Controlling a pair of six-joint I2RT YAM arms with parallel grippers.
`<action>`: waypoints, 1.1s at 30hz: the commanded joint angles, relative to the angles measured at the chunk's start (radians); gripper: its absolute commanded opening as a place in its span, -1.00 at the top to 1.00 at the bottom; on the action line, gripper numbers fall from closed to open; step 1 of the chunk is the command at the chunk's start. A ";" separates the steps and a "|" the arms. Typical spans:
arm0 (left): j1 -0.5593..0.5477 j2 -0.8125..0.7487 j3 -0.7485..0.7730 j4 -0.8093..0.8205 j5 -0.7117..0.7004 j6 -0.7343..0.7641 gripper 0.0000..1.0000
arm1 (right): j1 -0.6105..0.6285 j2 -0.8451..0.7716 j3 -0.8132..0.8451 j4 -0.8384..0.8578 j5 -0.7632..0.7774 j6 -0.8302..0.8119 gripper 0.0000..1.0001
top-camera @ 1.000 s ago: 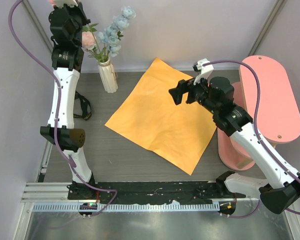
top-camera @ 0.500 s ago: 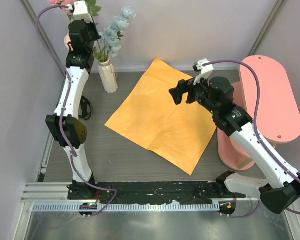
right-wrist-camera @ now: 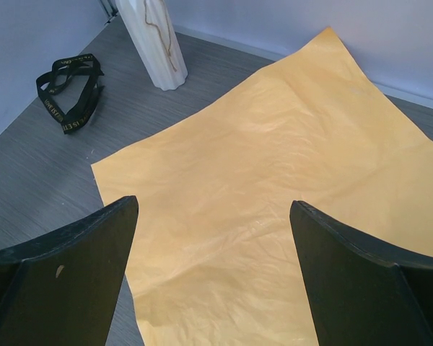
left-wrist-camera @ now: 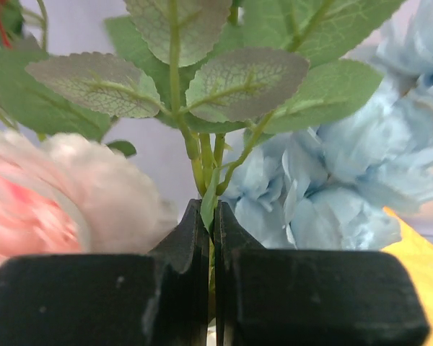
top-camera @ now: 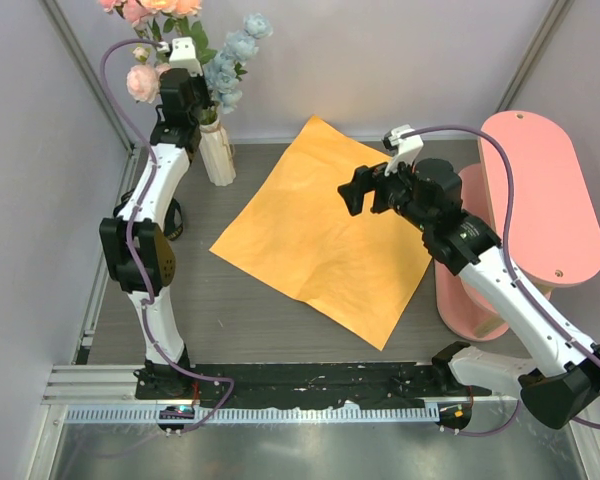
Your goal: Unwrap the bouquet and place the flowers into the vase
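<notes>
Both high | left tool (left-wrist-camera: 210, 216) pinching flowers (left-wrist-camera: 199, 162) near vase (top-camera: 216, 152) | right tool (right-wrist-camera: 213, 209) agape over paper (right-wrist-camera: 274, 144)

Left arm (top-camera: 145, 195): white-and-black, elbow folded, reaching up toward the far-left corner
Left gripper (left-wrist-camera: 209, 223): black fingers pinched together on green flower stem (left-wrist-camera: 197, 160)
Right arm (top-camera: 500, 280): stretched forward
Right gripper (right-wrist-camera: 213, 205): black fingers spread wide — angled downward
</notes>
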 commanded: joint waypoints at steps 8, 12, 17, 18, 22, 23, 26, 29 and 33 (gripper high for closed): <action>0.000 -0.035 -0.120 0.139 -0.004 -0.023 1.00 | 0.001 -0.055 -0.014 0.022 0.015 0.017 -0.85; 0.001 -0.036 -0.137 0.135 -0.013 -0.025 0.97 | -0.001 -0.066 -0.014 0.021 0.015 0.022 -0.85; 0.000 -0.077 -0.146 0.098 -0.016 -0.035 0.20 | 0.001 -0.075 -0.010 0.008 0.018 0.029 -0.85; 0.000 -0.090 -0.151 0.092 -0.016 -0.038 0.11 | 0.001 -0.075 -0.008 0.008 0.018 0.031 -0.85; 0.001 -0.163 -0.206 0.079 0.013 -0.049 -0.27 | 0.001 -0.078 -0.007 -0.007 0.063 0.062 -0.85; 0.001 -0.206 -0.220 0.076 0.018 -0.057 -0.31 | 0.001 -0.082 -0.007 -0.009 0.069 0.068 -0.86; 0.003 -0.272 -0.286 0.059 0.064 -0.098 -0.44 | 0.001 -0.090 -0.002 -0.031 0.104 0.095 -0.86; 0.006 -0.352 -0.330 -0.013 0.119 -0.172 -0.48 | 0.001 -0.093 0.004 -0.067 0.147 0.114 -0.86; 0.011 -0.499 -0.466 -0.123 0.223 -0.305 -0.73 | 0.001 -0.096 0.030 -0.181 0.250 0.145 -0.86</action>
